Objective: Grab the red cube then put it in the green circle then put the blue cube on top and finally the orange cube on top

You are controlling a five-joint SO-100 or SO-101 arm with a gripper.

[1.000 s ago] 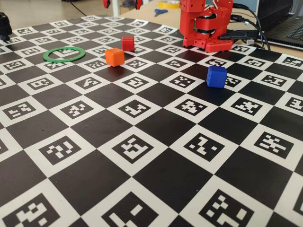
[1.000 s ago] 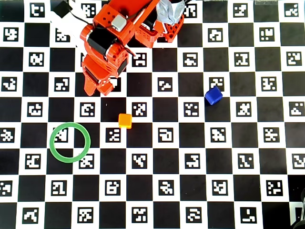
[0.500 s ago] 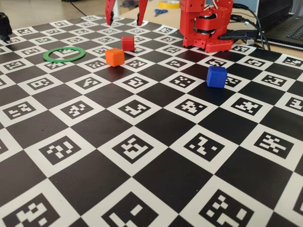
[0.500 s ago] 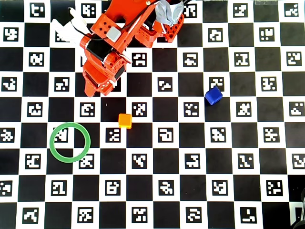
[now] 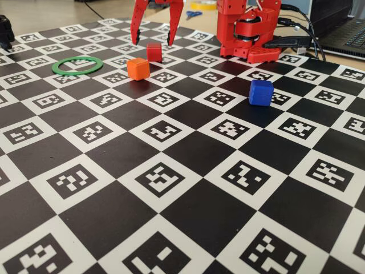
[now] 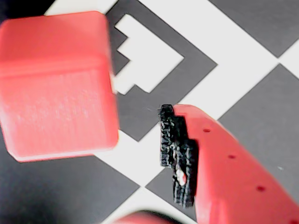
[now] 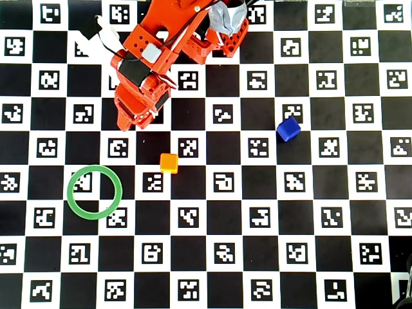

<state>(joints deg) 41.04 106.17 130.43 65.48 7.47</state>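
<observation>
In the fixed view the claw [image 5: 154,41] is seen spread apart, its 2 fingers straddling the red cube [image 5: 154,52] just above it, not touching. The cube is hidden under the arm in the overhead view, while the wrist view shows it at close range at 9 o'clock from a padded fingertip [image 6: 177,154]. The orange cube [image 5: 138,68] lies at 7 o'clock from the red cube, the green circle [image 7: 94,192] at 8 o'clock from the orange cube overhead, the blue cube [image 7: 288,129] at 2 o'clock. Since 0.5 s ago the claw has been lowered toward the checkered counter [image 5: 188,188]; the cubes are unmoved.
</observation>
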